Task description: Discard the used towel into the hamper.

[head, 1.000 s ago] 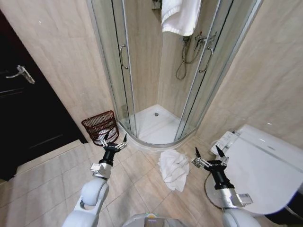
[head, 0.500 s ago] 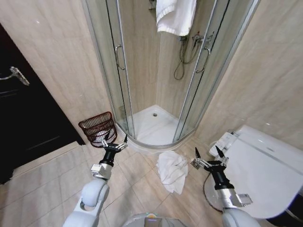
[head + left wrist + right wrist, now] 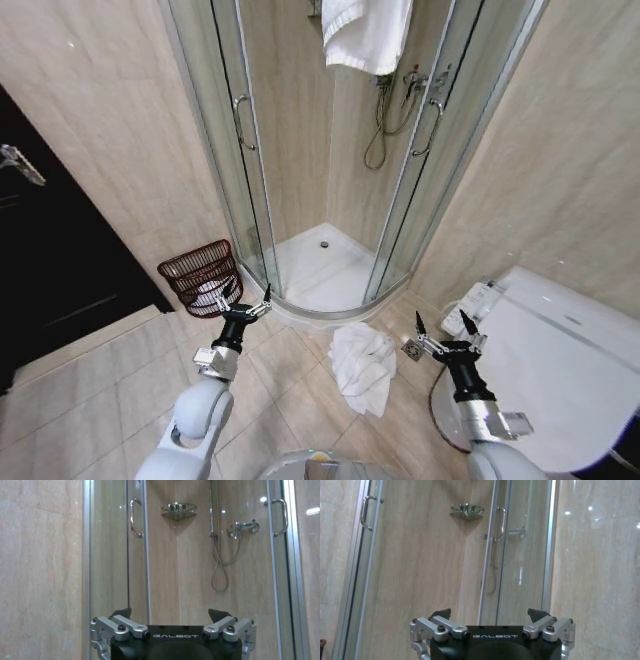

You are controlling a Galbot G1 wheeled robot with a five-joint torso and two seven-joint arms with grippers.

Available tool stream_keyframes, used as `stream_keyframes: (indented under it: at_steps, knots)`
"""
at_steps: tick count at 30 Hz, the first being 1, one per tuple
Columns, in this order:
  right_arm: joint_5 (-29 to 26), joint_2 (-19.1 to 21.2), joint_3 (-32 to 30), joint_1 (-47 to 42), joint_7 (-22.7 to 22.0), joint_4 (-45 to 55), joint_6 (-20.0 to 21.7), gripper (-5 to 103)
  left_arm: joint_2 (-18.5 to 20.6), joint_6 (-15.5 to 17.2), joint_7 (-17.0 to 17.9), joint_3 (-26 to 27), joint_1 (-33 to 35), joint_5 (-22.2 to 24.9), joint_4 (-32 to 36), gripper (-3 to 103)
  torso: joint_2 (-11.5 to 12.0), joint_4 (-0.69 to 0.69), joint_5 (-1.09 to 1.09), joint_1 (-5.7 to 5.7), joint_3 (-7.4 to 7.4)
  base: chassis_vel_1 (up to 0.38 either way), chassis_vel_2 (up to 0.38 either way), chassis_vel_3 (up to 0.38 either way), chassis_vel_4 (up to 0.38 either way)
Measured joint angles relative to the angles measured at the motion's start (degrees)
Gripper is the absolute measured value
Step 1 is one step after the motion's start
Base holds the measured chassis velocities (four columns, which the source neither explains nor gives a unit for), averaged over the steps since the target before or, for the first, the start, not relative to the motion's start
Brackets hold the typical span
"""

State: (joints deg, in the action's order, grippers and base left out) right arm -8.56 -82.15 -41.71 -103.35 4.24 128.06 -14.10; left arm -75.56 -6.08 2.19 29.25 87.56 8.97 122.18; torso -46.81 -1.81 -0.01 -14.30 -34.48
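A crumpled white towel (image 3: 362, 365) lies on the tiled floor in front of the shower, between my two arms. The hamper (image 3: 200, 276), a dark reddish-brown wire basket, stands on the floor against the wall left of the shower door. My left gripper (image 3: 245, 299) is raised and open just right of the hamper, holding nothing. My right gripper (image 3: 441, 330) is raised and open right of the towel, also holding nothing. Both wrist views show open fingers, the left (image 3: 121, 612) and the right (image 3: 538, 614), facing the shower's glass.
A corner shower stall (image 3: 325, 260) with glass doors fills the middle back; another white towel (image 3: 365, 32) hangs on it. A white toilet (image 3: 545, 355) stands at the right. A dark door (image 3: 50, 260) is at the left. Open floor tiles lie in front.
The whole head view has shifted: the shower, hamper and towel sit a little lower-left and larger, so the camera has moved. Both grippers hold the same open pose.
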Motion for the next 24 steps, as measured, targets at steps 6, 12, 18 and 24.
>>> stream_keyframes:
  at_steps: [6,12,18,24]
  knots:
    - [0.6,-0.5,0.1,0.0,-0.3,0.6,-0.3,100,-0.4,1.2,-0.1,0.3,0.2,-0.5,1.5,100,-0.3,0.0,0.01,-0.14,-0.16,0.0,0.0,0.0,0.0]
    - [0.5,-0.6,0.1,0.0,-0.3,0.7,-0.6,100,-0.5,1.2,-0.1,0.4,0.8,-0.5,1.9,100,-1.7,0.0,0.01,-0.82,-0.92,0.0,0.0,0.0,0.0]
    - [-0.1,-0.5,-0.1,0.0,-0.3,0.6,-0.7,100,-0.5,1.4,-0.1,0.0,0.9,-0.4,2.1,100,-3.2,0.0,0.01,-1.43,-1.72,0.0,0.0,0.0,0.0]
    - [-1.3,-0.5,-0.1,0.1,-0.3,0.8,-0.5,100,-0.3,2.1,-0.1,-0.3,0.6,-0.5,2.2,100,-4.9,0.0,0.01,-2.22,-2.71,0.0,0.0,0.0,0.0]
